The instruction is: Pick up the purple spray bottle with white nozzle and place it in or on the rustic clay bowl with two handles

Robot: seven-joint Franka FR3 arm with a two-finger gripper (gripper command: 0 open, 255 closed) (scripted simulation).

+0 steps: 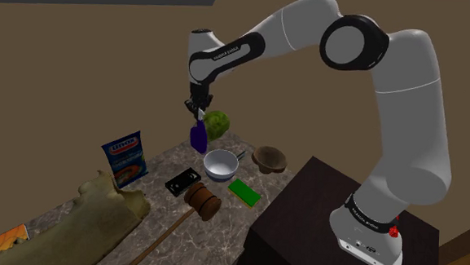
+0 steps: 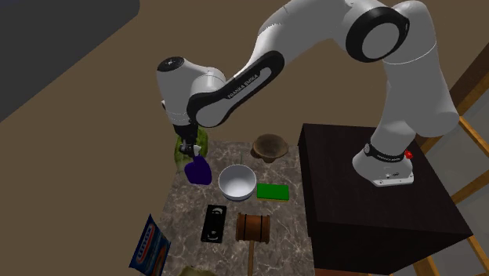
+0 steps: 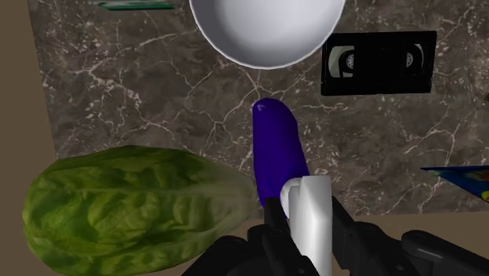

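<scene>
The purple spray bottle [image 1: 198, 137] [image 2: 197, 169] [image 3: 276, 153] hangs body-down from its white nozzle [image 3: 311, 216], which my gripper [image 1: 196, 111] [image 2: 186, 148] [image 3: 309, 219] is shut on. It sits over the marble table [image 3: 141, 94], right beside a green lettuce [image 3: 133, 208]. Whether its base touches the table I cannot tell. The brown clay bowl with two handles [image 1: 270, 159] [image 2: 269, 147] stands empty near the table's corner by the stand, beyond a white bowl [image 1: 220, 164] [image 2: 237, 183] [image 3: 266, 27].
On the table lie a black video cassette [image 1: 181, 182] [image 3: 378, 63], a flat green block [image 1: 244, 192] [image 2: 273, 191], a wooden mallet [image 1: 202, 201] [image 2: 253, 228] and a blue snack bag [image 1: 126, 158] [image 2: 151, 247]. The dark stand [image 1: 343, 230] borders the table.
</scene>
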